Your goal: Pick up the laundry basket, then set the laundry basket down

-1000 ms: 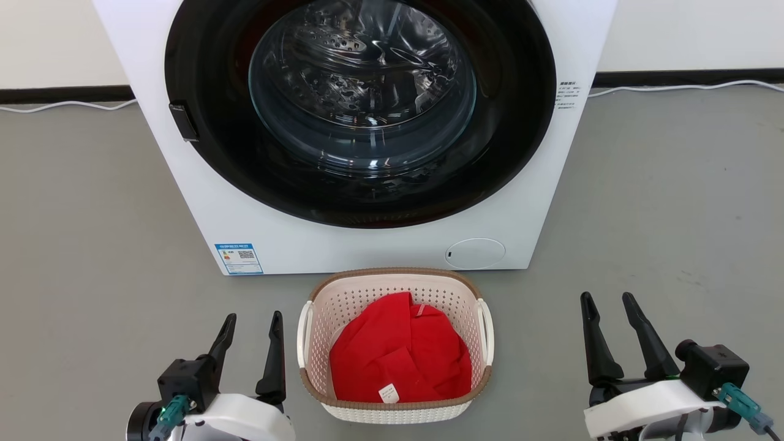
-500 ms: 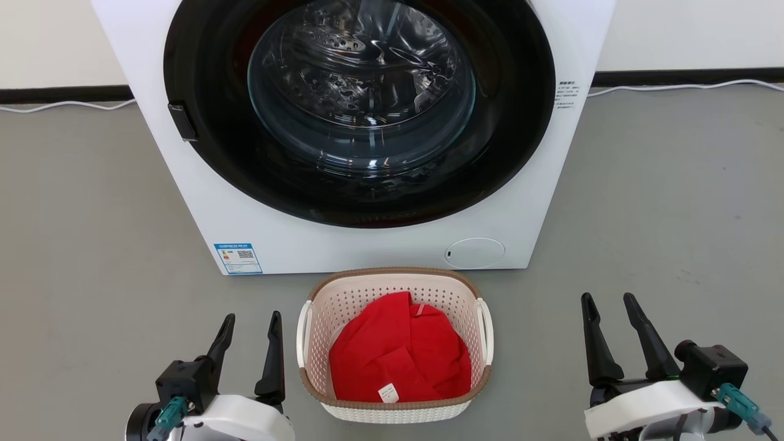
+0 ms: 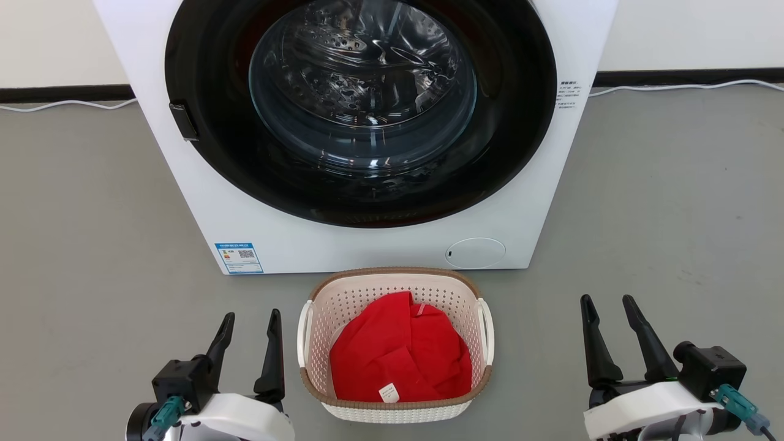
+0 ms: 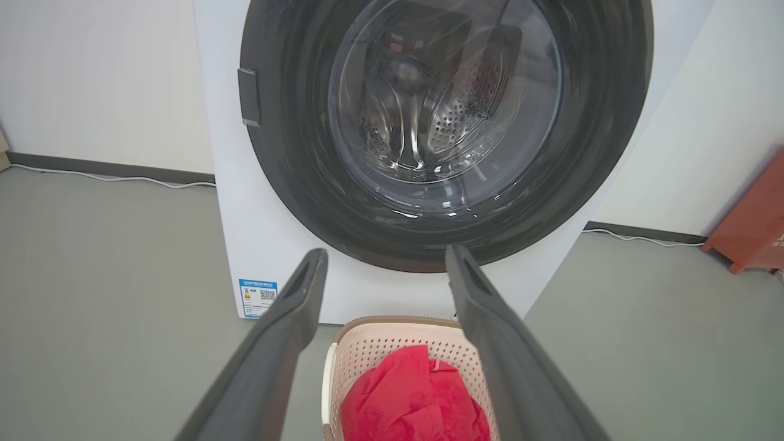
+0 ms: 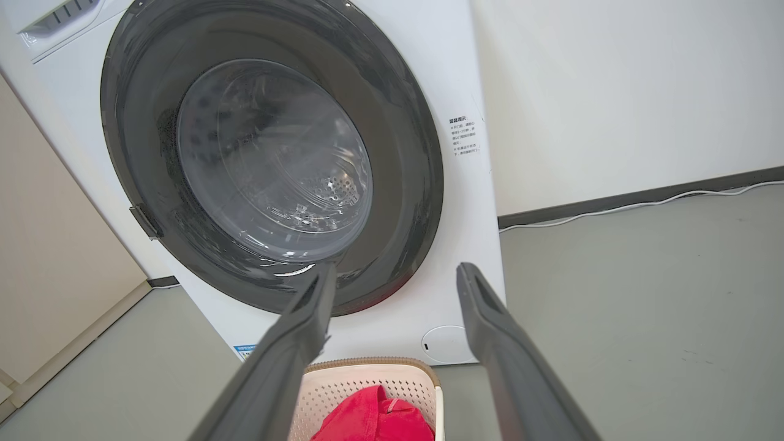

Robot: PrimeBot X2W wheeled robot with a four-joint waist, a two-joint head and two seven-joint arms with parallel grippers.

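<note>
The laundry basket [image 3: 392,288] is small, cream-white and perforated, with a brown rim and white loop handles. It stands on the grey floor just in front of the washing machine and holds a red garment [image 3: 401,355]. My left gripper [image 3: 252,316] is open and empty, just left of the basket's left handle [image 3: 302,334]. Well to the right of the basket, my right gripper [image 3: 607,300] is open and empty. The laundry basket [image 4: 380,349] shows between my left fingers [image 4: 288,324] in the left wrist view. In the right wrist view the laundry basket [image 5: 343,386] lies low between my right fingers [image 5: 490,331].
The white washing machine [image 3: 367,245] with its dark round door [image 3: 361,110] rises right behind the basket. White cables [image 3: 674,89] run along the wall's dark skirting. A red object [image 4: 753,226] stands far right in the left wrist view. Open grey floor [image 3: 661,196] lies on both sides.
</note>
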